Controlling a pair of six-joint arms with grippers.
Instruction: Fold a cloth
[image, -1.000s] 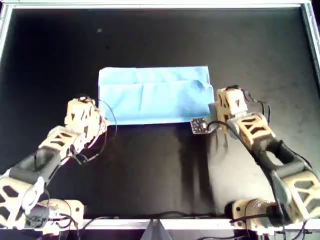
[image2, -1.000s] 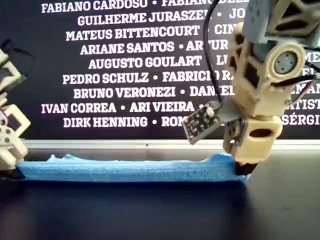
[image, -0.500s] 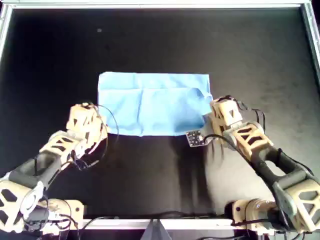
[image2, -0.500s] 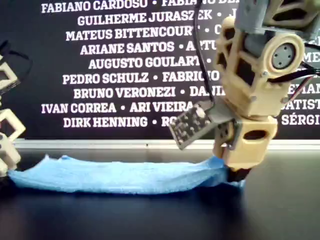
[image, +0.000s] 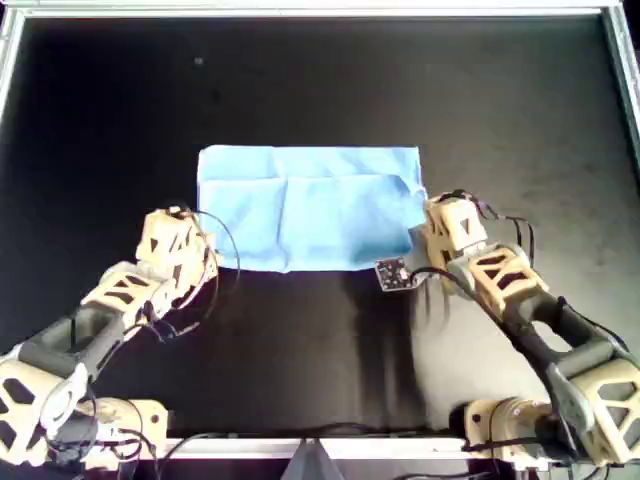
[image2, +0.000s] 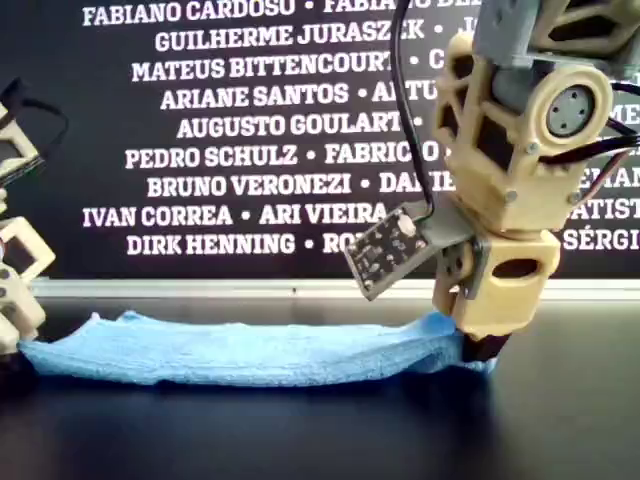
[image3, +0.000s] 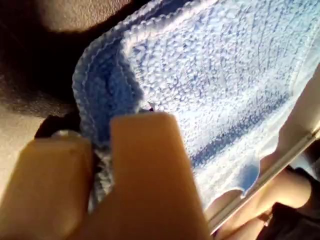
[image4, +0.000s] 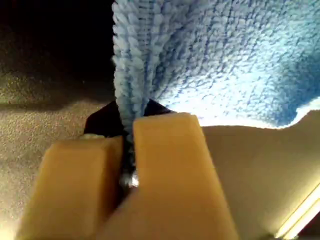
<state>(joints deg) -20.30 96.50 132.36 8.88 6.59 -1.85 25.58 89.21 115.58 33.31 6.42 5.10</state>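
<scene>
Now your cloth (image: 310, 205) lies slightly flatter than half a second ago, mid-frame overhead on the black table (image: 300, 340). Left gripper (image3: 95, 150) and right gripper (image4: 127, 150) each stay clamped on its near corners.

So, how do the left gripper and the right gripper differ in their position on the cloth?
In the overhead view, the left gripper grips the cloth at its lower left corner, the right gripper at its right edge. Only the right one has a small circuit board beside it. Both are shut on cloth.
</scene>
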